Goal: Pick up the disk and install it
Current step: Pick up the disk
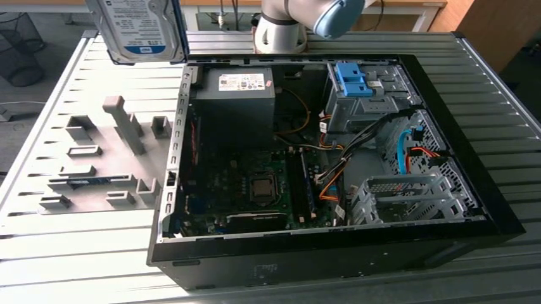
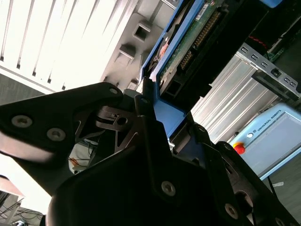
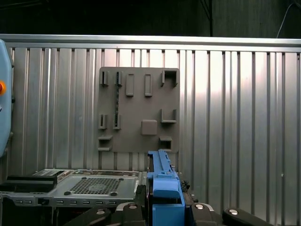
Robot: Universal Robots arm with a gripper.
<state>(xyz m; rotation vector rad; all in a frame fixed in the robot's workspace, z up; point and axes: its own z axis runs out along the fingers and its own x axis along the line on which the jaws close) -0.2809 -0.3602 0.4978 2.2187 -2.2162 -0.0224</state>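
The disk [image 1: 139, 28] hangs upright in the air above the table's far edge, at the exterior view's upper left, with its white-and-blue label facing the camera. It is beyond the far left corner of the open computer case [image 1: 473, 190]. In the second wrist view my gripper [image 2: 164, 110] is shut on the disk's blue rail, and the disk's [image 2: 188, 44] green circuit board runs away from the black fingers [image 2: 145, 101]. The first wrist view shows the disk [image 3: 162, 183] edge-on, as a blue strip rising between the gripper's [image 3: 164, 209] two sides.
A grey fixture plate [image 1: 101, 158] with raised slots lies on the ribbed metal table [image 1: 76, 247], left of the case. Inside the case are a grey power supply [image 1: 235, 104], a bare blue bracket [image 1: 353, 79] in the drive cage, the motherboard and cables. The arm's base [image 1: 283, 28] stands behind.
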